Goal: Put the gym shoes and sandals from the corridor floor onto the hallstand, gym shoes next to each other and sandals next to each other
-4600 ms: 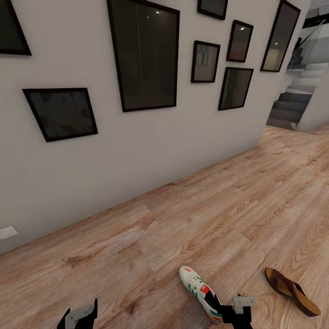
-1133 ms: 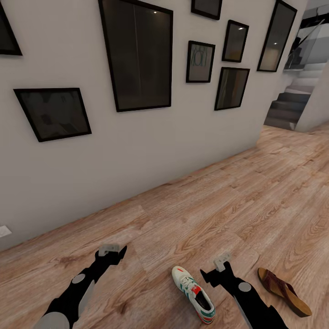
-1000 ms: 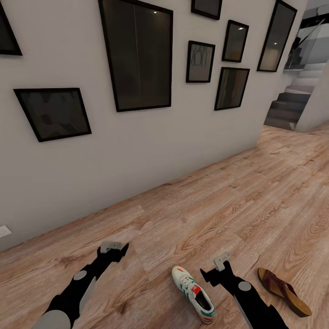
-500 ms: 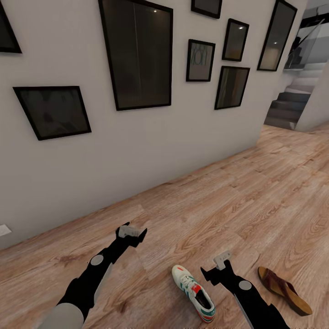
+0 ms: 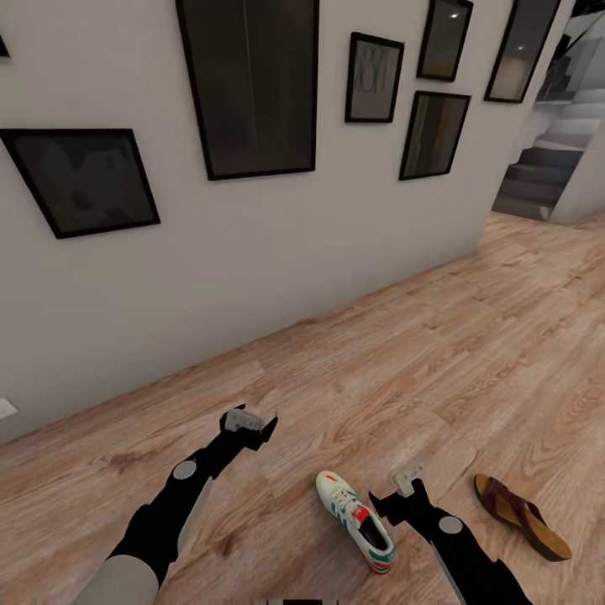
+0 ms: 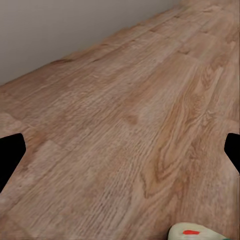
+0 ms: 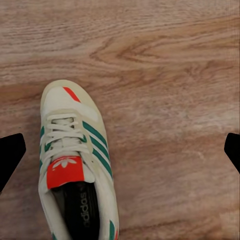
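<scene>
One gym shoe [image 5: 355,521], off-white with green stripes and a red tongue, lies on the corridor floor [image 5: 437,370] with its toe toward the wall. My right gripper [image 5: 397,502] hovers just right of it, open. In the right wrist view the gym shoe [image 7: 75,165] sits below and between the spread fingers, off toward one side. One dark brown sandal [image 5: 519,515] lies further right on the floor. My left gripper [image 5: 250,428] is open over bare planks, left of and beyond the shoe, whose toe [image 6: 200,232] shows in the left wrist view. The hallstand is out of view.
A grey wall [image 5: 252,252] hung with several black picture frames runs diagonally along the far side of the floor. Grey stairs [image 5: 538,181] rise at the far right. Wood planks stretch away toward the right.
My left arm has reached forward and to the right, toward the shoe. The head view has tilted slightly down. The right arm, the shoe and the sandal have stayed put.
</scene>
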Tool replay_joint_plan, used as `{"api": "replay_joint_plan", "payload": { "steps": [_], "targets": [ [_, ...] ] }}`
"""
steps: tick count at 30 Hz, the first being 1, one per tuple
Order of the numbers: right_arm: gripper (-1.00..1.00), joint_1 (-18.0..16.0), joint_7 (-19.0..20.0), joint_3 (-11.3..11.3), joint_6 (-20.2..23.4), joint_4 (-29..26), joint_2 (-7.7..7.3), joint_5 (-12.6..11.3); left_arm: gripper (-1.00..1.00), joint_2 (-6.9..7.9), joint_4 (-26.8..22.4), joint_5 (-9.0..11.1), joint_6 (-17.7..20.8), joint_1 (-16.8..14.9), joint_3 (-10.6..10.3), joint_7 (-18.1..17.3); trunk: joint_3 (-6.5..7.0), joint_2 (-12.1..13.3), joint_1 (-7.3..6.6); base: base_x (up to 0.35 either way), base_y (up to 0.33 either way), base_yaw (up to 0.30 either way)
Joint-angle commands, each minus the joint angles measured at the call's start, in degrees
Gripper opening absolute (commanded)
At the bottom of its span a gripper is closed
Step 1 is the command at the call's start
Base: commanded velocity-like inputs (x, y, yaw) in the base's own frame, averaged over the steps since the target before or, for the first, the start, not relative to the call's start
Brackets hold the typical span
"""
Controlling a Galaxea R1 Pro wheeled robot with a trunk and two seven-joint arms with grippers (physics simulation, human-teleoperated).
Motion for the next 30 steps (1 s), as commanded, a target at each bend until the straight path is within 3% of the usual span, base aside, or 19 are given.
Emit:
{"api": "replay_joint_plan", "payload": {
  "steps": [1, 13, 30],
  "targets": [
    [1.0, 0.0, 0.2, 0.0, 0.0, -0.1, -0.03, 0.4, 1.0, 0.0, -0.1, -0.2, 0.1, 0.0, -0.2, -0.1, -0.36, 0.0, 0.01, 0.0, 0.0, 0.0],
    [1.0, 0.0, 0.2, 0.0, 0.0, -0.1, -0.07, 0.4, 1.0, 0.22, -0.7, -0.2, 1.7, 0.0, -3.2, -0.1, -4.1, -0.2, 0.32, 0.0, 0.0, 0.0],
    [1.0, 0.0, 0.1, 0.0, 0.0, -0.4, -0.09, 0.4, 1.0, 0.22, -0.7, -0.2, 1.8, 0.0, -3.5, -0.1, -9.39, -0.4, 0.76, 0.0, 0.0, 0.0]
  ]
}}
